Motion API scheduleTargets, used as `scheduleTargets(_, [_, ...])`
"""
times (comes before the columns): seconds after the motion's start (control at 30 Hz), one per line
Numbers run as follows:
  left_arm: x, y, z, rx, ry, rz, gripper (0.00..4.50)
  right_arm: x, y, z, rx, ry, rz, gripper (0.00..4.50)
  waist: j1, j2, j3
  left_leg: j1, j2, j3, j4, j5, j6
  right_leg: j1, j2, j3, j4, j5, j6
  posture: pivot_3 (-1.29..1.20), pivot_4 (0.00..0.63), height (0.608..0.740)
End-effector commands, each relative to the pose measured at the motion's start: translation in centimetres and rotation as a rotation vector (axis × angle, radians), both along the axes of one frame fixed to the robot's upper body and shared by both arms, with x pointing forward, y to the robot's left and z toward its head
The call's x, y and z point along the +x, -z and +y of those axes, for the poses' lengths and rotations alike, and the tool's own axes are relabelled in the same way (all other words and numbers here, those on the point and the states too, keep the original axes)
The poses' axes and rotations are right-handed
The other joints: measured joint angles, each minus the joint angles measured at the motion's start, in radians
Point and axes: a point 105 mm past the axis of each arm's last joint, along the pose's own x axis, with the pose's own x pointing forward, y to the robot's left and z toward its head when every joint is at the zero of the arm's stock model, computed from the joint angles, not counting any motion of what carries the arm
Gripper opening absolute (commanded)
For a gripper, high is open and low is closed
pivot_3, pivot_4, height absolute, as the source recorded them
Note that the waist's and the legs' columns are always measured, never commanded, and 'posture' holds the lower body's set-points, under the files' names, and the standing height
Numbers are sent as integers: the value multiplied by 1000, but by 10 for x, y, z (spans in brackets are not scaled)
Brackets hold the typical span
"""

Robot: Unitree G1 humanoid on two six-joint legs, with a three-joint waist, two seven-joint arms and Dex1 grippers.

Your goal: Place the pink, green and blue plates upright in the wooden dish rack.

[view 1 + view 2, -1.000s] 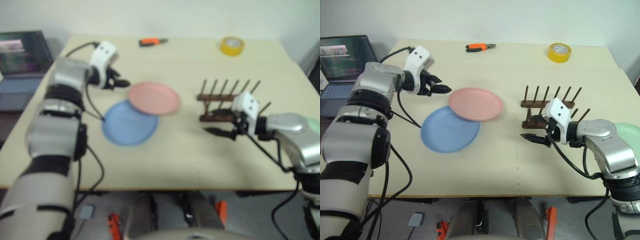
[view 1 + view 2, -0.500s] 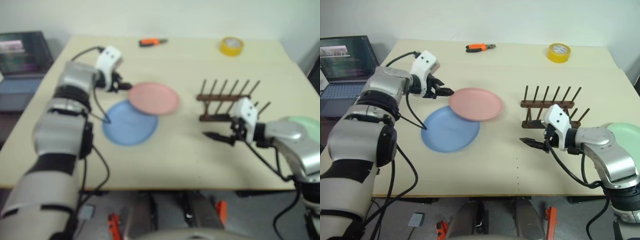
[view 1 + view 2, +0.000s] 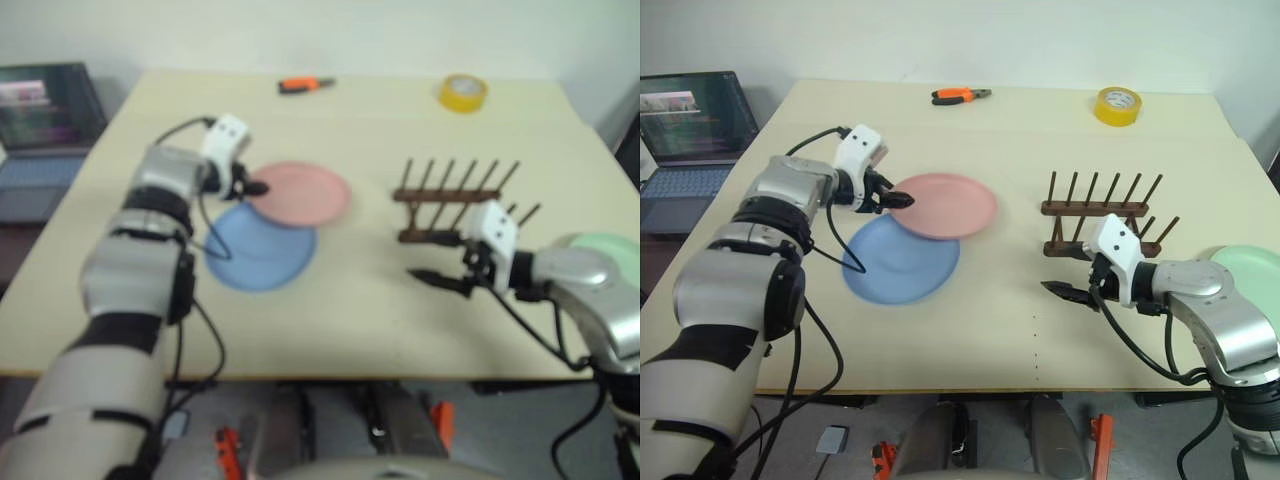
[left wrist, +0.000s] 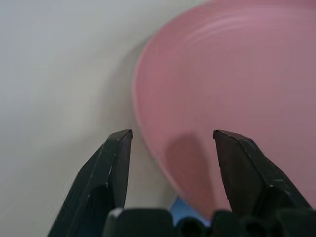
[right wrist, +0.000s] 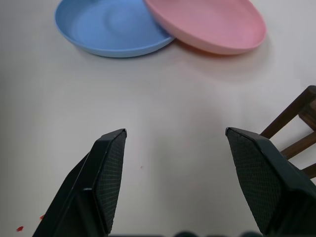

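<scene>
Pale pink and matte, the pink plate (image 3: 943,205) lies near the table's (image 3: 970,340) middle, its near-left rim lapping over the blue plate (image 3: 898,262) at about its seven o'clock, so it sits slightly tilted. The green plate (image 3: 1252,270) lies far off toward three o'clock, half hidden behind the right arm. The wooden dish rack (image 3: 1102,215) stands between, at three o'clock from the pink plate, its pegs bare.

The left gripper (image 3: 895,200) is at the pink plate's nine o'clock edge. In the left wrist view its two black fingers (image 4: 111,168) stand partly apart with the plate's rim running between them; they straddle the rim but I cannot tell that they pinch it yet. The right gripper (image 3: 1065,291) hangs over bare table just in front of the rack, its jaws spread wide and holding nothing.

These plates look like light, stiff plastic or similar: thin-walled, shallow, unlikely to bend or break. The matte surface should give the pads some bite, but the rim is thin and curved, so a shallow pinch could let the plate swing or slip out when lifted. The raised edge over the blue plate is the natural place to take hold, since the fingers can get under it there. A deep grip across the rim would best keep it steady while it is turned upright between the pegs.
</scene>
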Motion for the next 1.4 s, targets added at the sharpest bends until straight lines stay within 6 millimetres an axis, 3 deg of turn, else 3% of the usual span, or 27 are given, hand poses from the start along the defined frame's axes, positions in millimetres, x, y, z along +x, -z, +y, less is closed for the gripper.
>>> scheduleTargets(0.03, [2,-9,2,-9,-7,-30,1663,-3,-13,-1,2,-3,-49,3511,0,0,0,0,0,0,0,0,0,0,0,0,0,0,0,0,150,740])
scheduleTargets(0.2, [3,-10,3,-11,-13,-40,32,-2,-13,0,-1,-8,-47,3511,0,0,0,0,0,0,0,0,0,0,0,0,0,0,0,0,150,740])
scheduleTargets(0.6, [5,-21,7,-23,-36,-83,32,-1,-13,1,-5,-11,-47,3511,0,-1,-1,1,0,0,1,0,0,1,0,1,1,0,0,0,150,740])
scheduleTargets(0.97, [7,-59,-5,-50,40,-158,32,-1,-20,11,21,-56,-68,3511,0,-1,-1,1,0,0,1,0,0,1,0,1,1,0,0,0,150,740])
scheduleTargets(1.23, [7,-85,-10,-38,87,-213,32,6,-31,30,33,-113,-137,3511,-2,-1,-1,1,0,0,1,0,0,1,0,0,1,0,0,0,150,740])
scheduleTargets(1.4, [5,-102,-12,-26,114,-244,32,13,-45,55,69,-165,-221,3511,-4,-1,-1,1,0,0,1,0,0,1,0,1,1,0,0,0,150,740])
